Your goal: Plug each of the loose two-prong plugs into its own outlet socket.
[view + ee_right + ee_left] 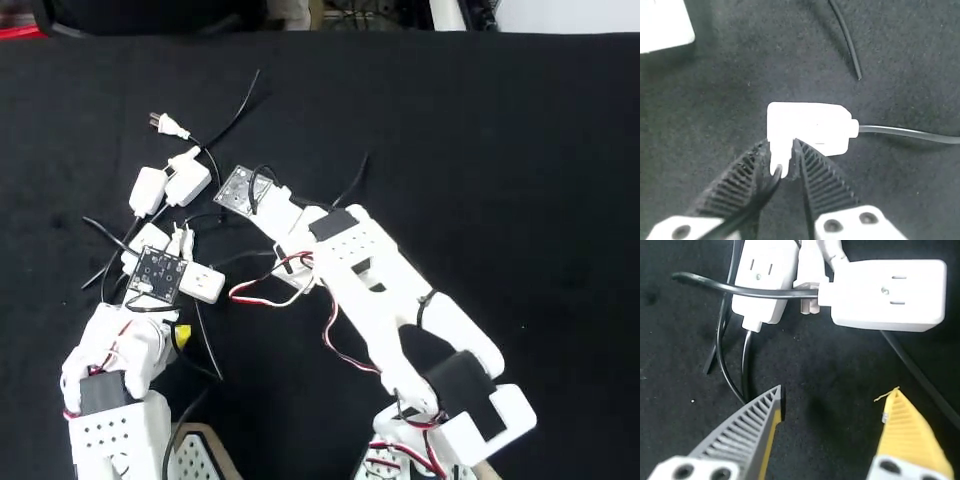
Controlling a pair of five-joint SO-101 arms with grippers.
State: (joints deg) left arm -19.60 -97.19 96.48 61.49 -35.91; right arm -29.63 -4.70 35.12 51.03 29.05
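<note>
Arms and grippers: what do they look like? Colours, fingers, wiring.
The left arm and right arm are white printed shells with black motor blocks and loose red, white and black wires. The left gripper has one grey ribbed finger and one yellow finger. The right gripper has two black ribbed fingers.

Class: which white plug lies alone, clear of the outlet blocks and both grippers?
The plug farthest back in the high view: both prongs bare, pointing away from the nearest outlet block, no gripper near it.
</note>
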